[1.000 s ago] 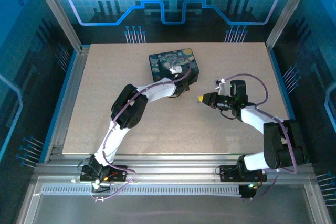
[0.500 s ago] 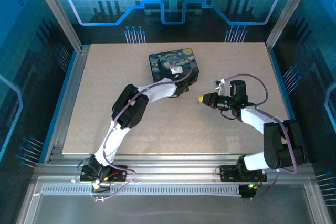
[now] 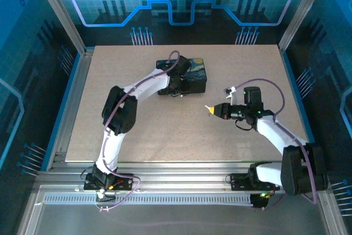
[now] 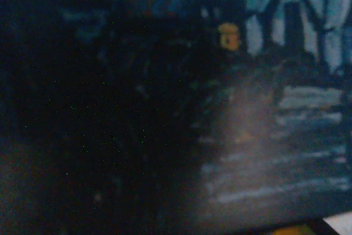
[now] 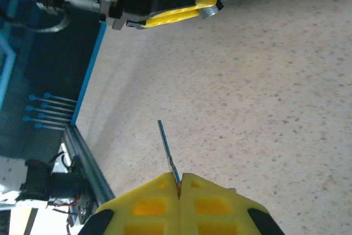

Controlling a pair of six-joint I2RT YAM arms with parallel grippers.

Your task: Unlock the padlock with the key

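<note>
My right gripper (image 3: pixel 212 110) hovers over the table's right half and points left. Its yellow fingertips (image 5: pixel 220 202) are shut on the key (image 5: pixel 166 149), whose thin grey blade sticks out ahead. My left gripper (image 3: pixel 176 80) reaches in from the left and lies on the dark painted box (image 3: pixel 197 71). The padlock is hidden under it. The left wrist view is dark and blurred, pressed close to the box's painted surface (image 4: pixel 286 114). In the right wrist view a yellow piece (image 5: pixel 176 15) with a grey metal end sits under the left gripper's black body. Finger or lock, I cannot tell.
The speckled beige tabletop (image 3: pixel 137 130) runs between both arms. A blue-edged metal rail (image 5: pixel 88 86) bounds the table on the left. Frame posts (image 3: pixel 60 15) stand at the back corners.
The left arm has swung its elbow out to the left, and its gripper now comes onto the box from the left. The right gripper has drifted slightly toward the near edge with the key.
</note>
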